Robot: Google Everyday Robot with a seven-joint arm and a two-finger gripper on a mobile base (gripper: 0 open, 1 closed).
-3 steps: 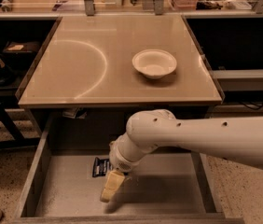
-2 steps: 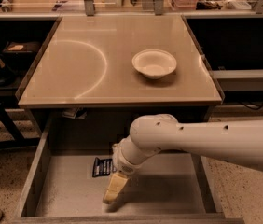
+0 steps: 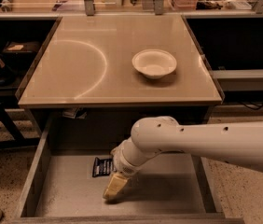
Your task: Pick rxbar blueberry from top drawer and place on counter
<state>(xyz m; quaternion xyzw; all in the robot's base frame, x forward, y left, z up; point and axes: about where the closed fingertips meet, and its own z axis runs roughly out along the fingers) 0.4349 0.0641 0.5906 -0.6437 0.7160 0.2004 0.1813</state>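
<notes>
Counter (image 3: 75,80): glossy tan top with a dark edge. Pale curved arc mark (image 3: 101,66) on the left half. One white bowl (image 3: 154,63) stands upright right of centre, apart from the arc.

Drawer (image 3: 173,190) below, open toward the camera: plain grey floor, low brownish side walls. Bar (image 3: 102,166) lies flat on the drawer floor near the back wall, left of middle; dark wrapper, white lettering. Its right end is hidden behind the arm (image 3: 206,141).

Gripper (image 3: 114,189) sits low inside the drawer, over the bar's right end, tip down close to the floor; contact cannot be told.
</notes>
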